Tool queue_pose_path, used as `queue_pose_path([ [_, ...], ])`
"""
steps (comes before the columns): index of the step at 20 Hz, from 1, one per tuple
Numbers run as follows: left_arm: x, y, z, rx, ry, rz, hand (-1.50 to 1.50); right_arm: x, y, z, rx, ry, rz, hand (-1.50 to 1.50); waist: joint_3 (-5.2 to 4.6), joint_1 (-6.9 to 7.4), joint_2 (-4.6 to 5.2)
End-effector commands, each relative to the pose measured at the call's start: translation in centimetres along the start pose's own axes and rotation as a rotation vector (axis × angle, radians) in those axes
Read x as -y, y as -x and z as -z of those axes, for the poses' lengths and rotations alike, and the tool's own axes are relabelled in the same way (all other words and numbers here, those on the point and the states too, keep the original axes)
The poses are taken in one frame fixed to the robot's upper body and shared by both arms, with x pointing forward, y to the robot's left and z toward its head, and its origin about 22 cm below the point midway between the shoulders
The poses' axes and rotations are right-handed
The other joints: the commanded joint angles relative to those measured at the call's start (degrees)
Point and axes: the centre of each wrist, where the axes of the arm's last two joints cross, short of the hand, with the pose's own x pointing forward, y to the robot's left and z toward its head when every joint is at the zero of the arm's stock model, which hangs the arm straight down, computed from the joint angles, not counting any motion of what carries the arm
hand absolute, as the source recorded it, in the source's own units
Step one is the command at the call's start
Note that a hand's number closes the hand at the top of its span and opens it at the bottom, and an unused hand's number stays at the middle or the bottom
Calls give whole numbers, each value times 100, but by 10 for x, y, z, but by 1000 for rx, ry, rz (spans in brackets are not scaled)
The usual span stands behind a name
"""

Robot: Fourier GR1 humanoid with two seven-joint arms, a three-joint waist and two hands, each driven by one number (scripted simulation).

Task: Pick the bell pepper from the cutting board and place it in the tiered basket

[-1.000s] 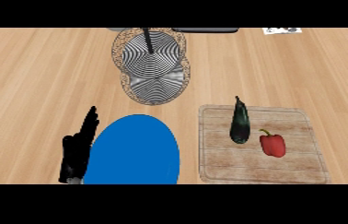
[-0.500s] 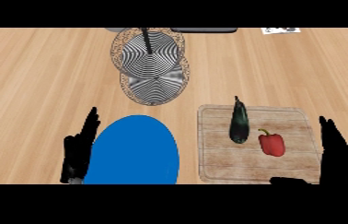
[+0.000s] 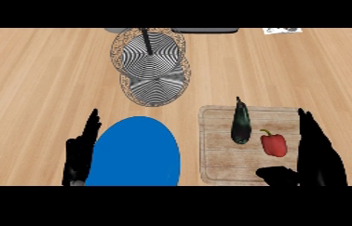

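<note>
Light wood tabletop (image 3: 48, 81), w/ the cutting board (image 3: 220, 167) as landmark. Bell pepper (image 3: 274, 144) lies on the board's right half, long axis running stem-far to body-near, dark eggplant (image 3: 240, 123) just left of it. Right robot hand (image 3: 315, 157) sits at the board's right edge, fingers straight, thumb spread, holding nothing; pepper is just left of it, so it's the nearer hand. Left robot hand (image 3: 81, 153) rests open well left of the board, beyond the blue plate (image 3: 138, 153). Tiered basket (image 3: 151, 64) stands far-left of the board.
</note>
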Motion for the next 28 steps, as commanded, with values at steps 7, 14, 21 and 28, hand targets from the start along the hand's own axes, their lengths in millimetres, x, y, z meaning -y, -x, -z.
queue_pose_path([
  [7,2,3,6,-10,7,-20,0,-10,-1,13,-158,-135,-114,-150,-8,-34,6],
  [14,-12,4,3,-16,5,-9,0,-15,-11,35,-182,-147,-116,-150,-7,-18,4],
  [21,-12,7,-20,-8,7,-12,0,-25,9,40,-204,-217,-134,-150,-5,-4,-2],
  [28,-11,15,-9,-14,4,0,0,-49,2,56,-231,-261,-113,-150,-5,-11,3],
])
